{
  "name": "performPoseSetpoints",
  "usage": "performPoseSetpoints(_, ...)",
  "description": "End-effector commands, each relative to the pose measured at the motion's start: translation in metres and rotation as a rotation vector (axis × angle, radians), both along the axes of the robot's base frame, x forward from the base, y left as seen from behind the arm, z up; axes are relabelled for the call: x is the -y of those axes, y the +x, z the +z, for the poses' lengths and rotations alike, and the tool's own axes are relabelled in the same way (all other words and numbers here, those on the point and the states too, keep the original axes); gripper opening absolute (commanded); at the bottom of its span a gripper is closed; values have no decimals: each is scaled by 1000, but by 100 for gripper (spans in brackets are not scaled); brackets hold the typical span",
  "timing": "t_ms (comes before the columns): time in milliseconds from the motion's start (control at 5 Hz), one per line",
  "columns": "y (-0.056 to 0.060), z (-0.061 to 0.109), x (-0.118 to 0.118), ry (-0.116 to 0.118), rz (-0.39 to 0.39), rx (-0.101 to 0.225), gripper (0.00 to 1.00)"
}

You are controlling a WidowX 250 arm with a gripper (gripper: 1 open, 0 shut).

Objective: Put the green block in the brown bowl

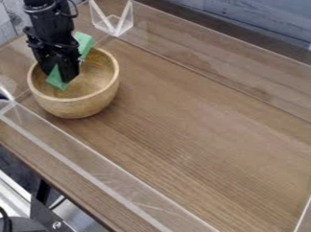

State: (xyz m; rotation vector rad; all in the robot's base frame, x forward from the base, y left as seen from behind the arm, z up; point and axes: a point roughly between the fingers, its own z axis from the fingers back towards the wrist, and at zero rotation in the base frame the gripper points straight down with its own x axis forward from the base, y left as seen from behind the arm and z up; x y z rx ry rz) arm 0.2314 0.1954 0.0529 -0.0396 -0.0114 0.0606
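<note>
My gripper (57, 74) is pinched tight on the green block (73, 55), which hangs tilted inside the mouth of the brown bowl (88, 98). It looks light and stiff, with matte faces that should not slip (I hold it across its narrow width, near the middle), so it should drop cleanly.

The hand (60, 74) hides much of the green block (68, 59).

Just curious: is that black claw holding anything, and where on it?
Yes: the black gripper clamps the bright green rectangular block near its middle, over the wooden bowl.
</note>
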Motion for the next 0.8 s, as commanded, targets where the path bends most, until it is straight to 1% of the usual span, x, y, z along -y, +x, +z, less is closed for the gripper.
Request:
performPoseSetpoints(0,5,10,-1,21,-7,24,0)
performPoseSetpoints(600,7,10,5,10,-7,14,0)
